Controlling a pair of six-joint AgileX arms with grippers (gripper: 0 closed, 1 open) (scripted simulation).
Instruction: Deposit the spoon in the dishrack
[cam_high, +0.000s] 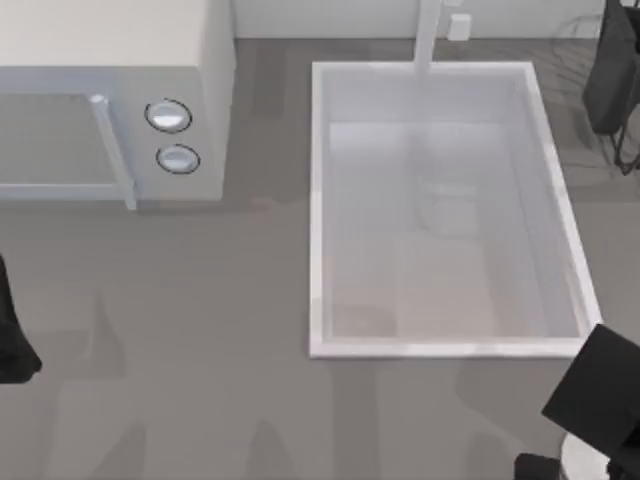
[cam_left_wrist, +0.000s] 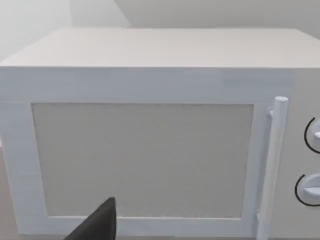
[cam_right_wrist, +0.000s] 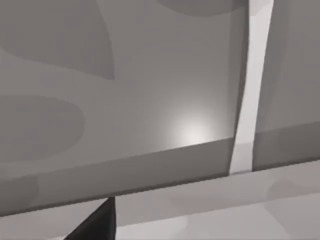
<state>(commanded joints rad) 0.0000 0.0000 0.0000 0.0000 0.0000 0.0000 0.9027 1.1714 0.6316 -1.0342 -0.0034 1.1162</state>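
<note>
A faucet fitting is showing as a small white piece at the upper edge of the top view, just behind the sink (cam_high: 320, 200); the dishrack (cam_high: 590, 60) is sitting in the upper right corner; the right arm (cam_high: 600, 400) is waiting at the lower right, the left arm (cam_high: 12, 340) at the left edge facing the microwave (cam_left_wrist: 150, 150); I cannot tell how either set of jaws is standing; the long reach over the basin is risking a clipped faucet or a spoon dropped in the sink.

— Can you read any writing from where you are?
— No, I find none: the microwave (cam_left_wrist: 150, 125) front, its knobs (cam_high: 168, 116) and the sink (cam_high: 320, 200) rim carry no readable letters, numbers or brand marks.
</note>
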